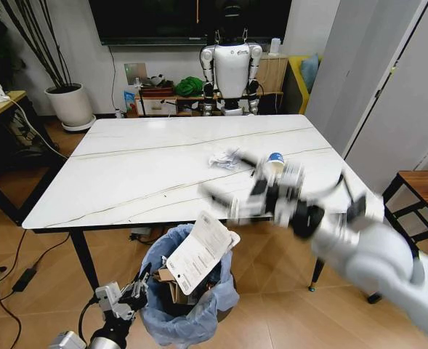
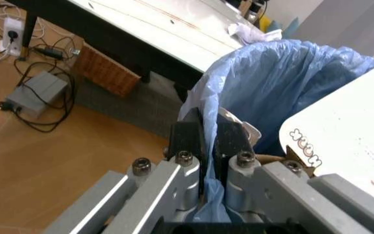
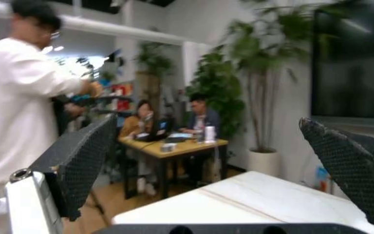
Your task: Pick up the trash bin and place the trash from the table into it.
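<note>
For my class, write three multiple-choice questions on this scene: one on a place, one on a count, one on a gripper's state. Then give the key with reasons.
1. Where is the round trash bin lined with crinkled light-blue plastic?
A. on the white marble-look table
B. on the floor at the table's near edge
C. under the TV

2. How many litter pieces lie on the table?
A. two
B. five
C. none

3. The left gripper is
A. open
B. shut on the bag's rim
C. holding a cup

Key: B, the head view shows it below the table's edge; A, crumpled white paper and blue-and-white paper cup; B, jaws pinch the plastic.

The white printed sheet (image 2: 343, 141) in the trash bin (image 2: 284, 78) carries small print too blurred to read.
</note>
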Controlling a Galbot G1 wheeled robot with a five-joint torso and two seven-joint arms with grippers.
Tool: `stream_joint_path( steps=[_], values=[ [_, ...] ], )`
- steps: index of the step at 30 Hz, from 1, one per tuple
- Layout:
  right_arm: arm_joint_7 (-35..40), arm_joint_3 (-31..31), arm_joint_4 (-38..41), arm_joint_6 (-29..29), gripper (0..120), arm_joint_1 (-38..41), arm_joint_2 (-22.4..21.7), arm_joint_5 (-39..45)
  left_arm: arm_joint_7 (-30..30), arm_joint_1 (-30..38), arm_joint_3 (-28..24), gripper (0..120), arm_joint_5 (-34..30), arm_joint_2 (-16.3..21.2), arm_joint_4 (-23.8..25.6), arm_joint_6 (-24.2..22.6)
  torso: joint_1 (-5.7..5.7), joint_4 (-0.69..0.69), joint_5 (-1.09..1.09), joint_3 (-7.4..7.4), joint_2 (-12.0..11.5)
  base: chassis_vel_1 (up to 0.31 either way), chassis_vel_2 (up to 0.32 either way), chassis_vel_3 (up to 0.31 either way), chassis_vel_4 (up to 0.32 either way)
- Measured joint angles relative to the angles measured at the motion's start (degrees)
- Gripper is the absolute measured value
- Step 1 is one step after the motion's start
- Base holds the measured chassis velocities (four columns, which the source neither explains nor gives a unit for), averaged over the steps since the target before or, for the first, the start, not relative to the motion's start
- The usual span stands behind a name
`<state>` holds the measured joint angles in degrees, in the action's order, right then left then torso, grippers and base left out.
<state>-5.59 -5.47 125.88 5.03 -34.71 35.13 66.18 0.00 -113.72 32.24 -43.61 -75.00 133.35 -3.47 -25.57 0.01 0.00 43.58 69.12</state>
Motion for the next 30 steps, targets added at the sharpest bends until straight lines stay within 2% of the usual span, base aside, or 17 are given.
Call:
stream_joint_path(
  steps=[4, 11, 14, 24, 27, 30],
  values=[
    [3.5, -2.01, -11.46, -1.18, 100, 3.32, 4.84, -0.65, -0.04, -0.07, 0.24, 0, -0.6, 1.07, 0.33, -0.06, 0.0, 0.01, 0.01, 0.0, 0.0, 0.0, 0.0, 0.0, 0.0],
    [3.44, -3.19, -19.28, -1.56, 100, 4.4, 7.01, -3.05, -0.24, 0.03, 0.4, 0, -1.33, 2.31, 0.4, -0.28, 0.0, -0.02, 0.0, 0.01, 0.0, 0.0, 0.0, 0.0, 0.0],
    [1.83, -5.59, -26.97, -2.66, 100, 5.96, 10.12, -3.69, -0.27, -0.64, 0.91, 0, -1.55, 2.53, 0.95, -0.29, 0.0, 0.0, 0.0, 0.0, 0.0, 0.0, 0.0, 0.0, 0.0],
    [-0.27, -10.34, -35.36, -3.71, 100, 8.17, 14.94, -6.9, -0.32, -1.62, 2.36, 0, -1.86, 2.57, 2.02, -0.26, 0.01, 0.0, -0.01, 0.0, 0.0, 0.0, 0.0, 0.0, 0.0],
    [-1.72, -14.07, -42.82, -3.71, 100, 10.72, 18.16, -9.14, -0.34, -2.13, 2.69, 0, -1.89, 2.28, 2.55, -0.26, 0.01, 0.0, -0.01, 0.0, 0.0, 0.0, 0.0, 0.0, 0.0],
    [-2.5, -14.48, -45.24, -3.54, 100, 11.29, 19.13, -9.78, -0.34, -2.29, 2.76, 0, -1.83, 2.18, 2.74, -0.25, 0.01, 0.0, 0.0, 0.0, 0.0, 0.0, 0.0, 0.0, 0.0]
  ],
)
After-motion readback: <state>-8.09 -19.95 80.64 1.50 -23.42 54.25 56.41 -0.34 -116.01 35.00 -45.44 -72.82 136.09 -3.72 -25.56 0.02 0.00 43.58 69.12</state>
